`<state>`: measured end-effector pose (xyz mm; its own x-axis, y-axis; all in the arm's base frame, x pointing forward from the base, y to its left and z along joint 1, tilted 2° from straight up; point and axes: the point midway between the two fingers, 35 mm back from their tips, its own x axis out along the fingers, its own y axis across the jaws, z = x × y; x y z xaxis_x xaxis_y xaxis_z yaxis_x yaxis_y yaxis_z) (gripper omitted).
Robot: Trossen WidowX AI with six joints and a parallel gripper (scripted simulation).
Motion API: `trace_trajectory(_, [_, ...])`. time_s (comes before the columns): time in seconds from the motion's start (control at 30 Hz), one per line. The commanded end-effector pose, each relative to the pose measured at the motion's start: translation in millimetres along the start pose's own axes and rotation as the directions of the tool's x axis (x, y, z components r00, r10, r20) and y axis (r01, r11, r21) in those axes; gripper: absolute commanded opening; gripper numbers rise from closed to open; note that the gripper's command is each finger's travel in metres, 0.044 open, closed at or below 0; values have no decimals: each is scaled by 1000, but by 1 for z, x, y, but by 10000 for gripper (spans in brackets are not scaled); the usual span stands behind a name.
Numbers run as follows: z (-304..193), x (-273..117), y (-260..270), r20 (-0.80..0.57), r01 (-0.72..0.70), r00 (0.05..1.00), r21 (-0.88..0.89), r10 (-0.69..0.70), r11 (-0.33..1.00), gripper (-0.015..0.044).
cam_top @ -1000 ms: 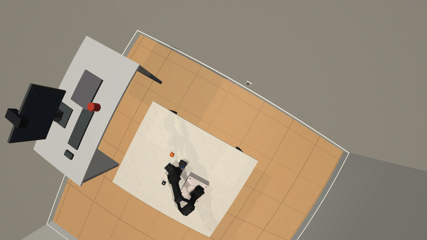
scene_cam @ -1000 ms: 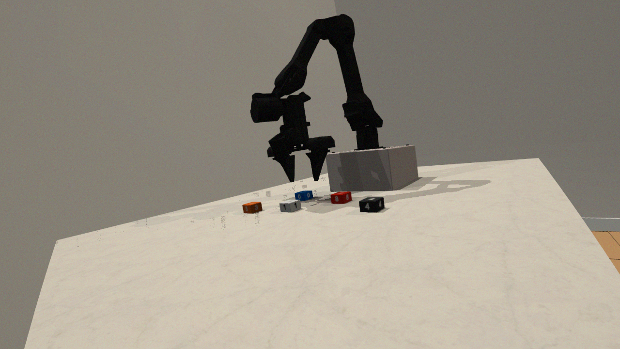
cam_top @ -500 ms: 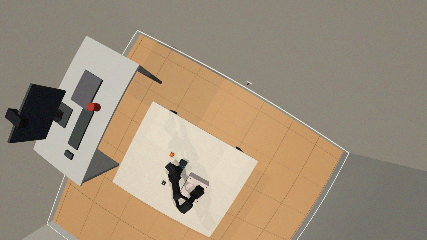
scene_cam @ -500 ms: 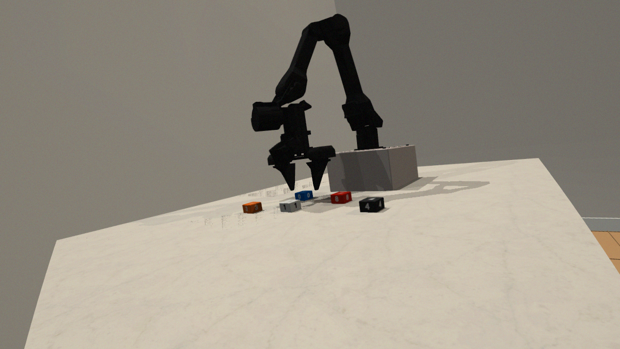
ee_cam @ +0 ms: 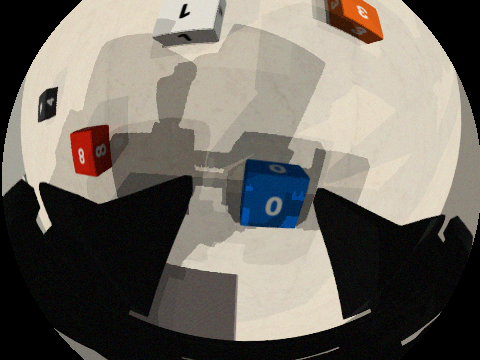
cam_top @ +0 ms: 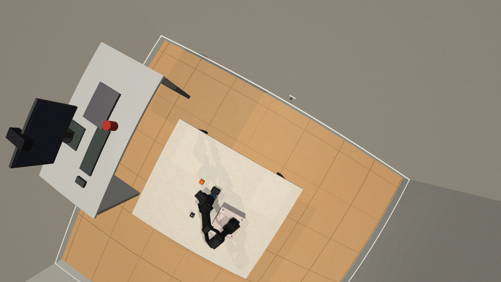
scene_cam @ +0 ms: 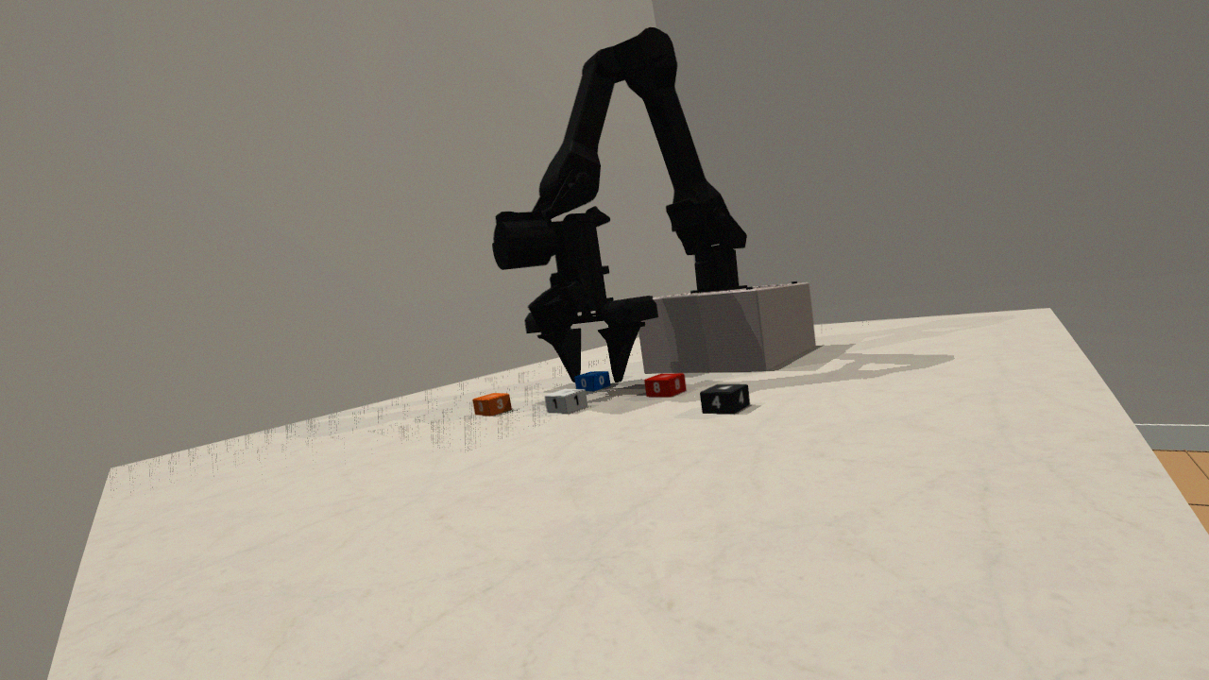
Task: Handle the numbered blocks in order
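Note:
A blue block point(cam_top: 215, 196) point(scene_cam: 592, 382) point(ee_cam: 275, 195) showing 0 sits on the table between the fingers of my gripper point(scene_cam: 597, 380) point(ee_cam: 256, 190). The gripper is open and low, with a gap at each side of the block, smaller on the right in the wrist view. A white block point(scene_cam: 566, 401) point(ee_cam: 187, 22) shows 1. An orange block point(cam_top: 201, 181) point(scene_cam: 491, 404) point(ee_cam: 356, 20) shows 3. A black block point(cam_top: 191, 214) point(scene_cam: 725, 399) point(ee_cam: 48, 105) shows 4. A red block point(scene_cam: 665, 385) point(ee_cam: 90, 150) shows 8. The arm hides the white and red blocks in the top view.
The grey base box point(cam_top: 227, 219) point(scene_cam: 718, 330) point(ee_cam: 200, 300) stands on the white table point(cam_top: 266, 196) point(scene_cam: 591, 541) close to the blue block. A separate desk point(cam_top: 129, 91) holds a monitor point(cam_top: 43, 131), a keyboard and a red cup point(cam_top: 110, 125).

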<state>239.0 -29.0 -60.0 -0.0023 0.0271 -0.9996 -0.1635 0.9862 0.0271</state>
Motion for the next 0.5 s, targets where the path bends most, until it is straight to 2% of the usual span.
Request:
trace_trajectory(0.0, [0, 1, 0, 0, 0, 1000, 4, 0, 1000, 190])
trace_trajectory(0.1, [0, 1, 0, 0, 0, 1000, 4, 0, 1000, 120])
trace_trajectory(0.47, [0, 1, 0, 0, 0, 1000, 4, 0, 1000, 120])
